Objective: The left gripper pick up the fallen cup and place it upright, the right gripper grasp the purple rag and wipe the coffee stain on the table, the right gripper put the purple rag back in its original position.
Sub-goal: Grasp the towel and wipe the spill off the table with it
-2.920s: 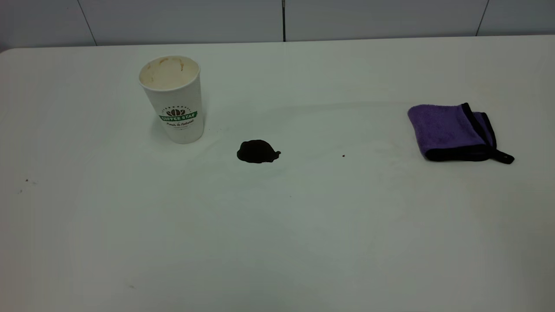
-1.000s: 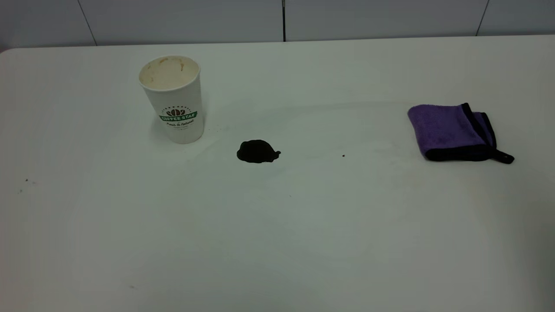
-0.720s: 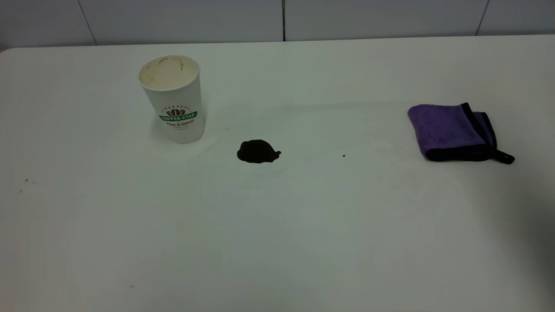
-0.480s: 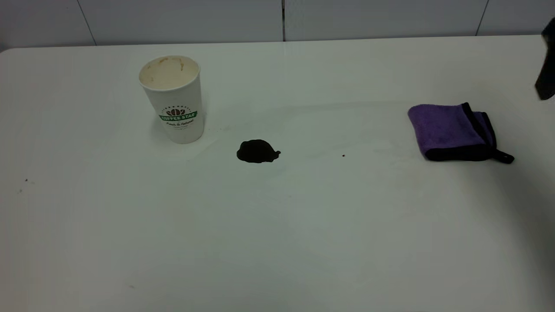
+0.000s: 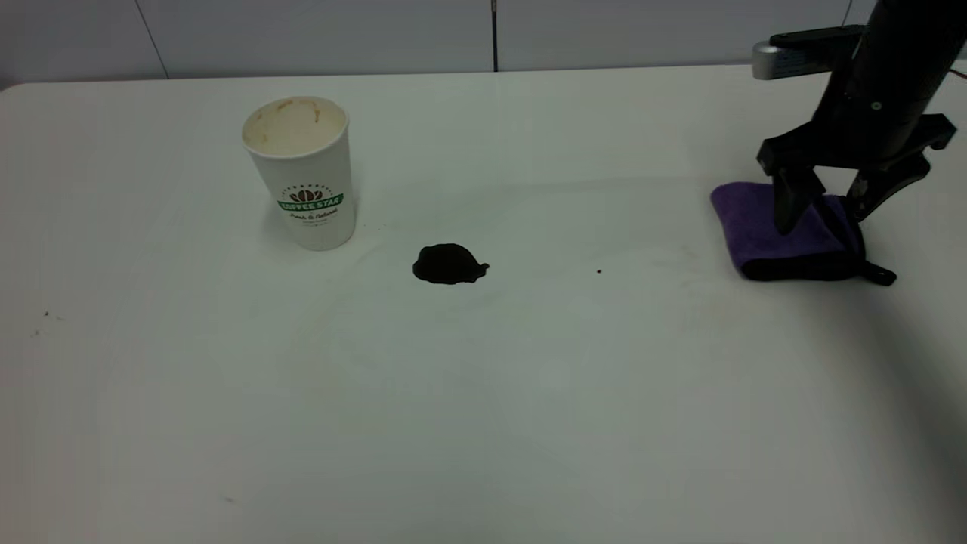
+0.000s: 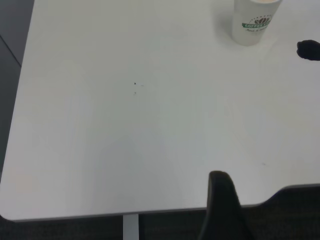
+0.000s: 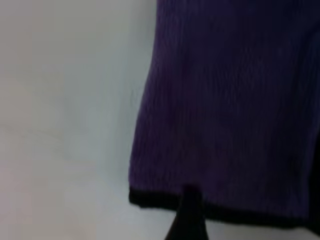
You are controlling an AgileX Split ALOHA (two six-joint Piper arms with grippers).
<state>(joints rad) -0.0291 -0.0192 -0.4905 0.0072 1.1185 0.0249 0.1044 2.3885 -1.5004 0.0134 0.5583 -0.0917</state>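
Right gripper point(image 5: 823, 215) newly down over purple rag point(image 5: 763, 230), fingers spread, holding nothing

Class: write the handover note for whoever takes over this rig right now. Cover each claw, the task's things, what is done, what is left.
Right claw: open, fingers astride the rag, nothing gripped yet.
Left claw: parked off the table's near left corner, one finger in view.
Cup: upright at the far left; that step is done.
Stain: unwiped, just right of the cup.
Left: grip the rag, wipe the stain, return the rag to its spot.
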